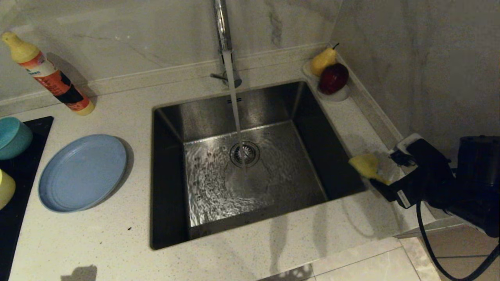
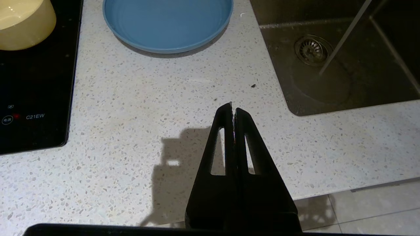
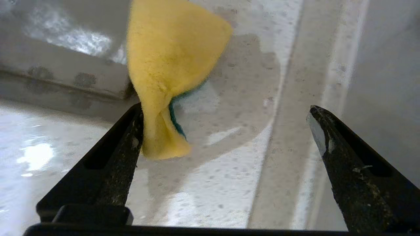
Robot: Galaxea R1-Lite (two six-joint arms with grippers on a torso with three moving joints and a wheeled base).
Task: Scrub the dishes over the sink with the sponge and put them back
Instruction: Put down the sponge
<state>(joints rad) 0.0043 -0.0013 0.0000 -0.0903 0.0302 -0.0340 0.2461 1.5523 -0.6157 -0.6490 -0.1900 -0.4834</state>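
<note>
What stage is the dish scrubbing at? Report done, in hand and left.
Done: the tap runs into the sink. Whether any dish has been scrubbed cannot be told.
In hand: the right hand is open at the counter right of the sink, with the sponge against one finger, not gripped.
Left: the plate and both bowls sit left of the sink; the left hand is shut, idle.

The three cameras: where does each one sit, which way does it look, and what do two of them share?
Head view: sits high, looks down on the sink, running tap and worktop; the right hand shows.
Left wrist view: sits behind the shut left hand, looks over the worktop to the light-blue plate and yellow bowl.
Right wrist view: sits behind the open right hand, looks at the sponge against one finger.
Shared: head and left wrist both show plate and drain.
</note>
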